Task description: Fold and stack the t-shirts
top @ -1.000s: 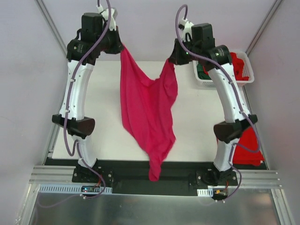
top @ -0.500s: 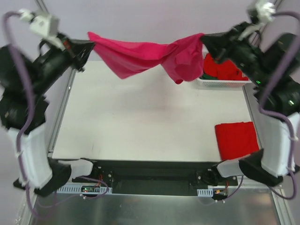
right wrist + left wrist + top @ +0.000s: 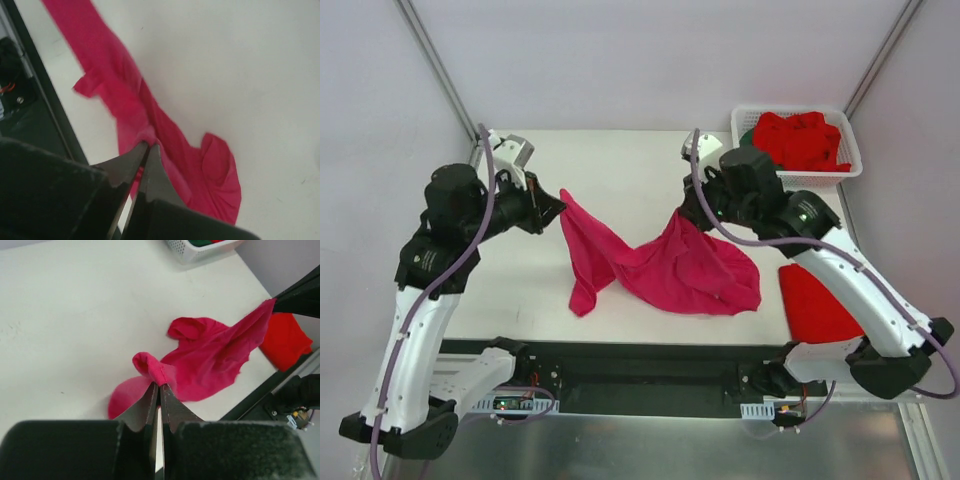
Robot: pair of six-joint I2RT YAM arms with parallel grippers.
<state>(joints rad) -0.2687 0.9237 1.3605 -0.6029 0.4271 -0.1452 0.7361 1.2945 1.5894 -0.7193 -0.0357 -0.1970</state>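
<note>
Two grippers share one magenta-pink t-shirt (image 3: 670, 270): the left gripper (image 3: 557, 208) is pinched tight on a bunched bit of edge, and the right gripper (image 3: 682, 215) is clamped on another edge. The cloth sags between them, and most of it pools in a crumpled heap on the table (image 3: 620, 160), toward the near edge and a little right of the middle. It looks light and utterly limp to me – no stiffness at all – so I'd expect it to drape, twist and crease wherever it isn't pulled taut. I'd say the best holds are two matching corners, shoulders or hem, each taken as a thin pinch at a seam with the fingers fully closed. A folded red t-shirt (image 3: 815, 300) lies by the table's right edge near the near corner, and more red t-shirts (image 3: 805, 140) sit heaped in the white basket (image 3: 800, 178) at the far right corner.
</note>
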